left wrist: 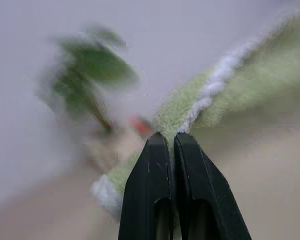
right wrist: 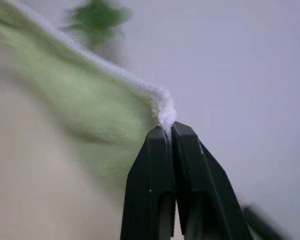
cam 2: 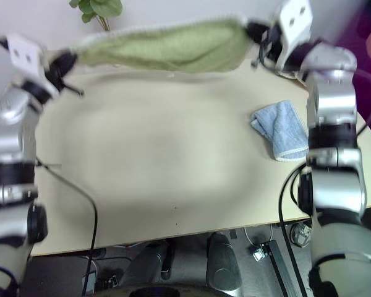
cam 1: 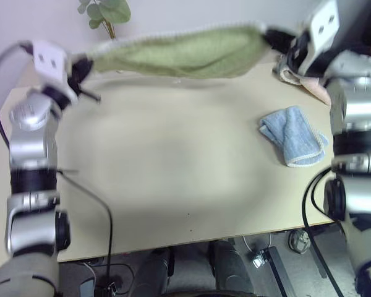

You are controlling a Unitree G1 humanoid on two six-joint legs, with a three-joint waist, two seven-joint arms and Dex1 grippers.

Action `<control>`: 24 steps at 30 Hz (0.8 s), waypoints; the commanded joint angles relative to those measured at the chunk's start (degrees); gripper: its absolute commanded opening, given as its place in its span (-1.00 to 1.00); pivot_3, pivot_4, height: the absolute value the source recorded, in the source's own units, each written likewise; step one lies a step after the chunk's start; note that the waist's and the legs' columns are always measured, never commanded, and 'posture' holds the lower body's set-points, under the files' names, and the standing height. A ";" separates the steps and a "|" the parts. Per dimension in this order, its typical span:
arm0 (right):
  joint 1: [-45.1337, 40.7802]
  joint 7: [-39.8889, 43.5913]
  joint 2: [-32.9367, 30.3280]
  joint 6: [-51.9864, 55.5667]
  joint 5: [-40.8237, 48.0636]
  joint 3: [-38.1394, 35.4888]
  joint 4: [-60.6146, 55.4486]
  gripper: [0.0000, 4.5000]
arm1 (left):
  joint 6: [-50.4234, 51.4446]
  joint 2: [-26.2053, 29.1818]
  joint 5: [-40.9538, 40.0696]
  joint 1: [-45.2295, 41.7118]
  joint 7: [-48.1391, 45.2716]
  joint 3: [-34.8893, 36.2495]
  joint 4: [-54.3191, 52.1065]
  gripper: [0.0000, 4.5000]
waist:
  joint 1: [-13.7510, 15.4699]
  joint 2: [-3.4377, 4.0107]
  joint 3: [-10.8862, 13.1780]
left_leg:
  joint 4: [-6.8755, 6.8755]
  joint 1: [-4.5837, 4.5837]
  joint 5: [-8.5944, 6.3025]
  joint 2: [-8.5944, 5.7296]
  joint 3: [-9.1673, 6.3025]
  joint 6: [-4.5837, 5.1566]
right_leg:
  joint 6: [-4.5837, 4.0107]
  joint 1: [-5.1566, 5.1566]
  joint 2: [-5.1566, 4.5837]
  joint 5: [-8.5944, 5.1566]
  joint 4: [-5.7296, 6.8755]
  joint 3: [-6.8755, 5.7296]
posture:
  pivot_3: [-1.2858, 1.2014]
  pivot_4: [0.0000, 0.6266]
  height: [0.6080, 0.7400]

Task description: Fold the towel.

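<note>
The light green towel [cam 1: 185, 52] with its white edging hangs stretched in the air over the far part of the table, sagging a little in the middle. My left gripper [cam 1: 83, 65] is shut on its left corner, and the left wrist view shows the black fingers [left wrist: 157, 170] pinching the green cloth [left wrist: 190, 107]. At the other end my right gripper [cam 1: 273, 34] is shut on the right corner, where the white edge [right wrist: 162, 110] sits between the closed fingers [right wrist: 157, 165].
A small light blue cloth [cam 1: 294, 143] lies crumpled on the beige table [cam 1: 173, 185] at the right. A cream-pink bundled towel [cam 1: 309, 83] sits at the far right behind my right arm. A green plant [cam 1: 105, 12] stands beyond the far edge.
</note>
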 commanded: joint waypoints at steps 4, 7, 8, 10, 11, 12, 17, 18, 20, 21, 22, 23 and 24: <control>18.01 6.26 -5.73 15.86 10.12 -2.30 -24.05 -0.97 | 12.11 5.21 -8.43 21.34 -6.64 5.83 -21.27 -1.00 | 1.46 0.03 0.06 | 0.16 -0.13 -0.15 -0.02 0.07 0.27 | -0.04 -0.18 -0.01 0.03 0.08 0.12 | 0.03 -0.52 1.00; 27.16 9.10 -9.11 18.50 11.26 -2.18 -29.07 -0.97 | 14.82 6.73 -9.09 31.45 -8.93 6.36 -26.88 -1.00 | 2.42 0.01 0.01 | 0.09 0.34 -0.16 0.03 0.10 0.26 | -0.12 0.27 0.04 0.09 -0.01 0.11 | 0.03 -0.52 1.00; 28.79 9.21 -9.70 18.72 11.15 -2.01 -29.82 -0.97 | 15.51 6.79 -9.55 32.87 -8.89 6.57 -27.74 -1.00 | 2.93 0.01 0.01 | -0.01 0.70 -0.19 0.04 0.16 0.31 | -0.10 0.63 0.02 0.07 -0.12 0.12 | 0.03 -0.52 1.00; 30.05 8.88 -9.95 18.87 10.99 -1.99 -30.34 -0.97 | 16.20 6.66 -9.82 33.65 -8.32 6.71 -28.26 -1.00 | 3.58 -0.01 0.03 | 0.04 0.90 -0.25 0.10 0.28 0.40 | -0.10 0.95 0.04 -0.04 -0.32 0.11 | 0.03 -0.52 1.00; 30.36 8.86 -9.95 18.90 10.93 -1.98 -30.42 -0.97 | 16.35 6.74 -9.48 33.84 -8.12 6.50 -28.22 -1.00 | 3.75 -0.01 0.03 | 0.10 0.85 -0.24 0.12 0.27 0.40 | -0.18 0.96 0.06 -0.07 -0.38 0.10 | 0.03 -0.52 1.00; 30.61 8.85 -9.91 18.72 10.75 -1.92 -30.43 -0.97 | 16.26 7.05 -8.73 34.07 -8.11 6.01 -28.07 -1.00 | 3.82 -0.01 0.03 | 0.18 0.84 -0.24 0.12 0.29 0.40 | -0.18 1.00 0.04 -0.06 -0.38 0.10 | 0.03 -0.52 1.00; 32.95 10.25 -11.55 17.69 8.82 -0.59 -31.43 -0.97 | 16.10 7.98 -7.37 34.63 -9.02 4.74 -27.85 -1.00 | 3.87 -0.03 0.00 | 0.10 0.84 -0.25 0.13 0.32 0.42 | -0.03 1.02 0.04 0.04 -0.53 0.09 | 0.03 -0.52 1.00; 33.62 10.68 -12.12 17.29 8.19 -0.13 -31.62 -0.97 | 16.07 7.99 -7.30 34.60 -9.04 4.66 -27.77 -1.00 | 3.86 -0.03 0.00 | 0.07 0.84 -0.26 0.13 0.32 0.43 | -0.02 1.01 0.03 0.04 -0.55 0.09 | 0.03 -0.52 1.00; 34.73 10.97 -12.91 17.04 7.22 0.78 -31.93 -0.73 | 16.09 7.90 -7.30 34.46 -8.99 4.56 -27.68 -1.00 | 3.84 -0.04 0.00 | 0.04 0.84 -0.30 0.13 0.35 0.49 | -0.01 1.00 0.02 0.05 -0.60 0.08 | 0.03 -0.52 1.00; 35.25 11.07 -13.08 16.61 6.66 1.26 -32.10 -0.59 | 16.10 7.82 -7.32 34.33 -8.96 4.42 -27.69 -1.00 | 3.83 -0.04 0.00 | 0.04 0.84 -0.31 0.13 0.36 0.49 | -0.01 1.00 0.02 0.05 -0.62 0.09 | 0.03 -0.52 1.00; 35.61 11.00 -13.13 16.08 6.04 1.61 -32.23 -0.37 | 16.14 7.76 -7.32 34.24 -8.91 4.29 -27.74 -1.00 | 3.77 -0.03 0.00 | 0.04 0.83 -0.31 0.13 0.36 0.50 | -0.01 1.00 0.02 0.05 -0.63 0.09 | 0.03 -0.52 1.00; 35.83 10.75 -13.03 15.27 5.22 1.94 -32.21 -0.19 | 16.18 7.68 -7.27 34.13 -8.82 4.12 -27.79 -1.00 | 3.67 -0.04 0.00 | 0.04 0.83 -0.31 0.14 0.38 0.50 | -0.01 1.00 0.01 0.05 -0.63 0.09 | 0.03 -0.52 1.00; 35.81 9.93 -12.62 14.13 3.89 2.46 -31.76 0.07 | 16.23 7.55 -7.25 33.92 -8.76 3.79 -27.86 -1.00 | 3.60 -0.04 0.00 | 0.04 0.83 -0.31 0.17 0.40 0.49 | -0.01 1.00 0.02 0.05 -0.64 0.09 | 0.03 -0.52 1.00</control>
